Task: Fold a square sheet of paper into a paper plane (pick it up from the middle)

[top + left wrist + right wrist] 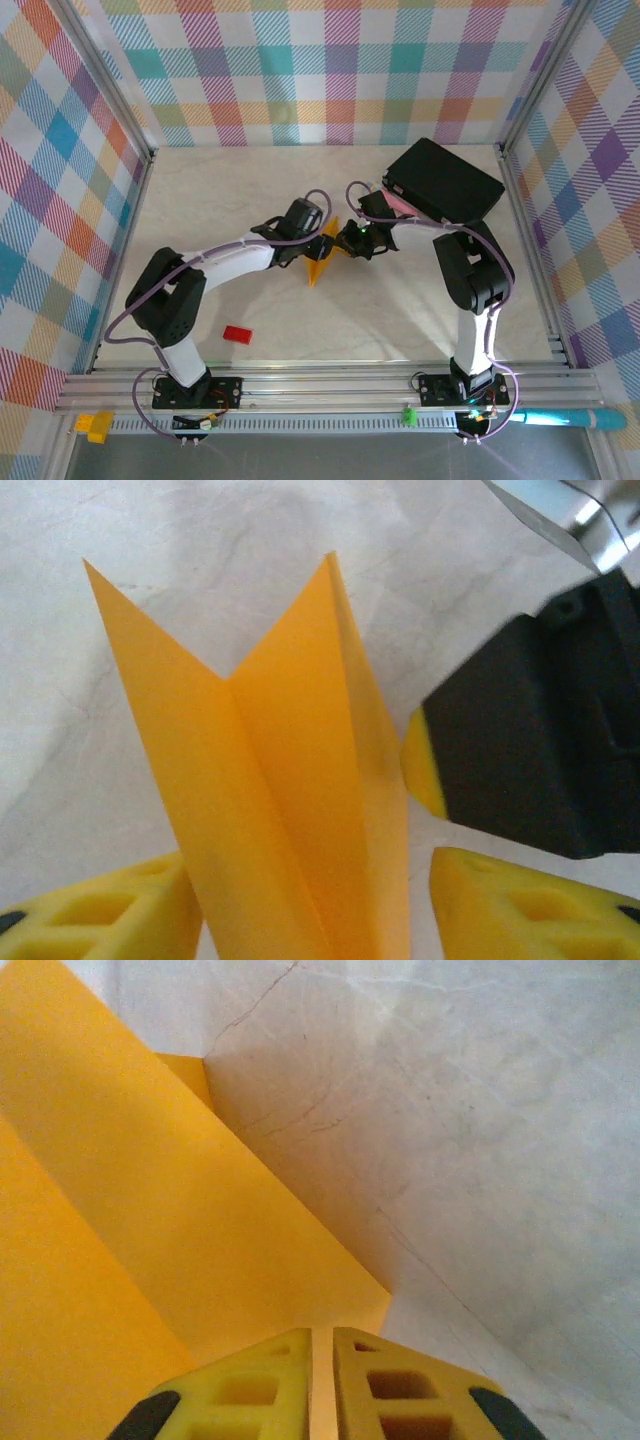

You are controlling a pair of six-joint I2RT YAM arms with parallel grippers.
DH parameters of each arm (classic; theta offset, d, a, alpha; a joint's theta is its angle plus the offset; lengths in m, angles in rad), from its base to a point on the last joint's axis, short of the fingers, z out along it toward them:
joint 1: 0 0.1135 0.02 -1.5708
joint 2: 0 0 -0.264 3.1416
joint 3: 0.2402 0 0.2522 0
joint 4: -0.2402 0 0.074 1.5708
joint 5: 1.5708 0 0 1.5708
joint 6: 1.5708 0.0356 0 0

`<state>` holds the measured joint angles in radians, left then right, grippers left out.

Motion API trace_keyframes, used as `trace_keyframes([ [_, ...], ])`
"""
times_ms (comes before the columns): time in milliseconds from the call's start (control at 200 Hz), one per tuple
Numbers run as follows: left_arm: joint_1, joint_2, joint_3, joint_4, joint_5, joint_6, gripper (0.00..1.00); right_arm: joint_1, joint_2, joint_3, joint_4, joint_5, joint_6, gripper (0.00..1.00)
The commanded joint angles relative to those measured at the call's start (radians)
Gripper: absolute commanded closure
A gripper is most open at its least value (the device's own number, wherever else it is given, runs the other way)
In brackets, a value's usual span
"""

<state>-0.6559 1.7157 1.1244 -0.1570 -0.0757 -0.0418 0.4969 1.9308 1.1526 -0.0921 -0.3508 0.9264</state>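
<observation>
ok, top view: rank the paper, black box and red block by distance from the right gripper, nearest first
1. folded orange paper: held in the right gripper, mid-table.
2. black box: far right corner, behind the right arm.
3. red block: near left, by the left arm's base.

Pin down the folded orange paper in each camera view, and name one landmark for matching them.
Top external: the folded orange paper lies near the middle of the tabletop.
Left wrist: the paper is in the centre of the picture, creased, between the yellow fingers of the left gripper.
Right wrist: the paper takes up the left half, its edge pinched by the right gripper.
Shared landmark: the pale marbled tabletop beneath the paper.
</observation>
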Motion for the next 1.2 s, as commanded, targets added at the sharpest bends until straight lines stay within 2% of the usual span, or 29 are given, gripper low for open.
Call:
trace_keyframes([
  [0,0.044,-0.093,-0.037,0.015,0.160,-0.104,0.36,-0.006,-0.071,-0.011,-0.064,0.058,-0.049,0.82],
  [190,0.160,-0.202,-0.156,0.132,0.292,-0.270,0.27,0.019,-0.092,0.038,-0.161,0.112,-0.068,0.63],
  [315,0.251,-0.257,-0.243,0.220,0.347,-0.385,0.23,0.064,-0.056,0.119,-0.271,0.191,-0.072,0.55],
  [475,0.307,-0.268,-0.301,0.227,0.307,-0.447,0.20,0.112,0.030,0.246,-0.405,0.265,-0.064,0.49],
  [630,0.334,-0.247,-0.330,0.241,0.295,-0.488,0.18,0.142,0.119,0.370,-0.520,0.310,-0.042,0.49],
  [930,0.351,-0.212,-0.349,0.233,0.249,-0.519,0.08,0.167,0.240,0.537,-0.638,0.349,-0.015,0.50],
  [1195,0.375,-0.186,-0.350,0.221,0.274,-0.543,0.07,0.169,0.231,0.543,-0.631,0.354,-0.016,0.65],
])
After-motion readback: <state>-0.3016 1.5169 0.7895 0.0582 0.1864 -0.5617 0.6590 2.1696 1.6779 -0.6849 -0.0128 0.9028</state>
